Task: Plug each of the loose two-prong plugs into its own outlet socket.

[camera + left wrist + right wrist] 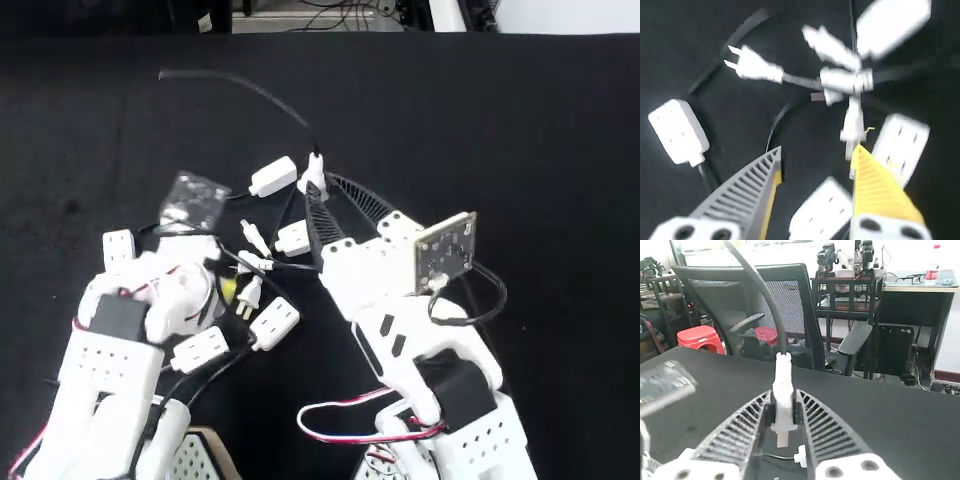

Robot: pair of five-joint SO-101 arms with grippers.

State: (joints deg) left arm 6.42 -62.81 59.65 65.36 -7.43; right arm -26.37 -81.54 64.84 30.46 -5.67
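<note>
**Near:** the left claw [817, 150], jaws partly open, hangs over the outlet sockets [273, 322] and a loose two-prong plug [754, 65] lying on the black table [520, 130]. **Farther:** at the cluster's far edge, the right claw [784, 397] is clamped on a white plug [782, 375], whose black cable [240, 88] trails away. **Advised:** hold this grip square, align the prongs with one socket's slots before pressing, and let the left claw steady that socket.

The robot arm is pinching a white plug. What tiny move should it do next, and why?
Probably carry the white plug, clamped in the right gripper, over to the nearby outlet socket and line it up; it sits in no socket yet.
</note>
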